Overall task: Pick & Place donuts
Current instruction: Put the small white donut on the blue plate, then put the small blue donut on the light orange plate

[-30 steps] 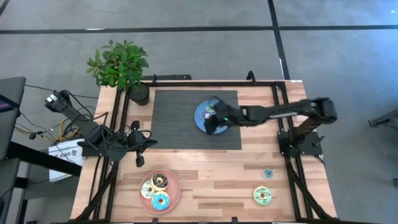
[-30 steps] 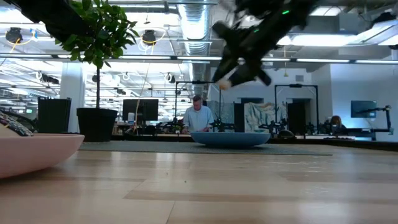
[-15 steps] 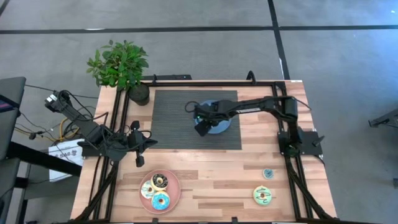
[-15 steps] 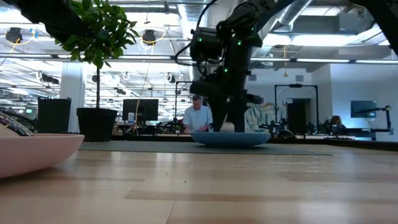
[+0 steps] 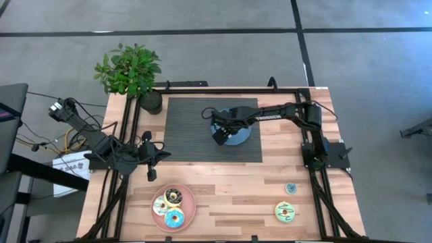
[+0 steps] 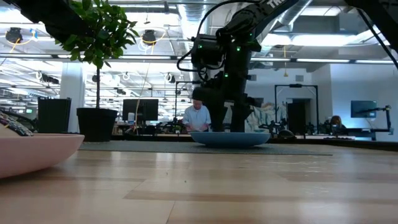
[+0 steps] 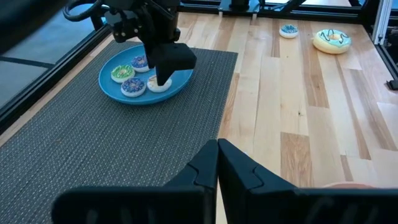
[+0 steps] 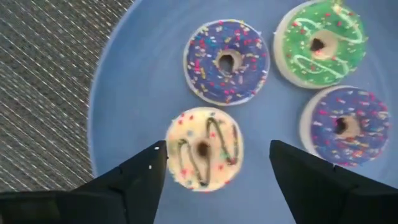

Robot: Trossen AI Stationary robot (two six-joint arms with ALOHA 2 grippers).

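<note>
A blue plate (image 5: 237, 137) lies on the dark mat with several small donuts on it: two purple (image 8: 227, 61) (image 8: 341, 124), one green (image 8: 320, 42) and one cream with a dark squiggle (image 8: 204, 149). My right gripper (image 8: 216, 146) (image 5: 219, 133) points down over the plate. It is open, with one finger on either side of the cream donut, which lies flat on the plate. My left gripper (image 7: 217, 152) (image 5: 150, 173) is shut on nothing and waits above the table's left side.
A small teal donut (image 5: 291, 188) and a large green-iced donut (image 5: 286, 212) lie on the bare wood at the near right. A pink plate (image 5: 186, 197) at the near left holds three large donuts. A potted plant (image 5: 131, 74) stands at the far left corner.
My right gripper has come down onto the blue plate and shifted a little toward the table's left, tipping from a slant to point nearly straight down. It has opened. The cream donut it carried now lies on the plate between its fingers.
</note>
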